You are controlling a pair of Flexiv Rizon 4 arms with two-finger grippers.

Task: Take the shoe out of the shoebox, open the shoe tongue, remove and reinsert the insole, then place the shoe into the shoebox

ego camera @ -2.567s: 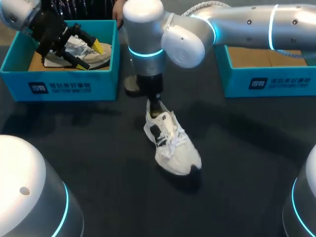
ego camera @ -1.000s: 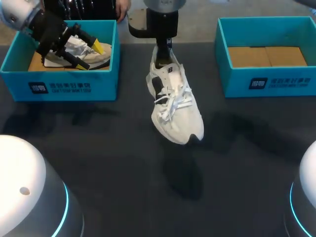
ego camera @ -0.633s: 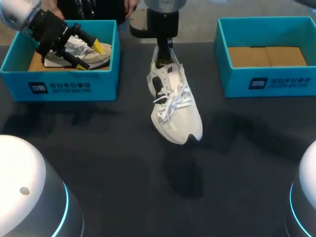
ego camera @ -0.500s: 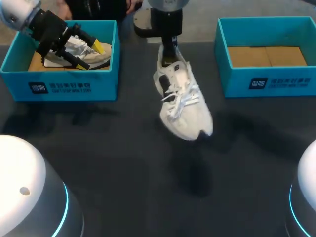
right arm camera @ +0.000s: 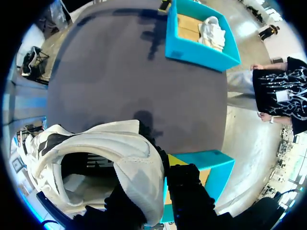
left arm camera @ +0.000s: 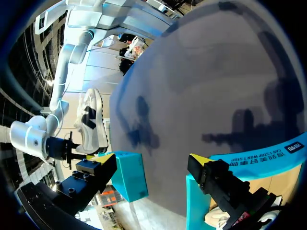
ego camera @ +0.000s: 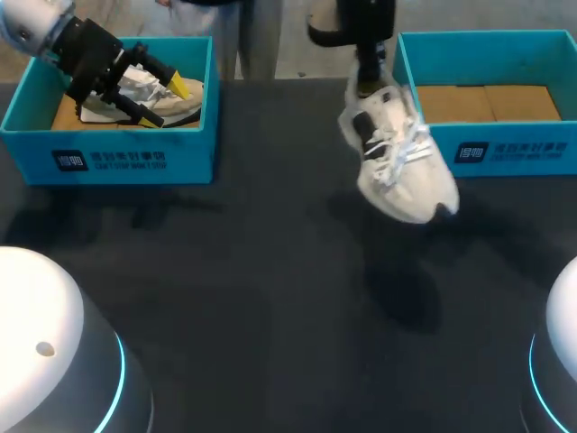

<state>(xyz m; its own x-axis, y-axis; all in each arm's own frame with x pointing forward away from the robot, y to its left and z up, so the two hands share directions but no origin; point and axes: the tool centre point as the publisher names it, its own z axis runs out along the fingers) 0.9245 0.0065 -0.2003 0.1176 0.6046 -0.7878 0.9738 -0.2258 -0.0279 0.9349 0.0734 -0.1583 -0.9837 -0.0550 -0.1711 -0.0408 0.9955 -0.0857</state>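
Above table [ego camera: 270, 289], just beside right shoebox [ego camera: 505, 153], logged white shoe [ego camera: 401, 167] hung by heel collar, clamped in right gripper [ego camera: 364, 81]. In left shoebox [ego camera: 108, 158], left gripper [ego camera: 162, 104] spread wide over second shoe [ego camera: 185, 106]. Judged risk: thin collar pinch slipping, or toe snagging box wall.

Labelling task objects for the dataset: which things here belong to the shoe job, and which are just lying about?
In the job: white shoe, gripped at the heel by the right gripper; right shoebox.
Lying about: left shoebox; second shoe in it; left gripper, fingers open, above that shoe.
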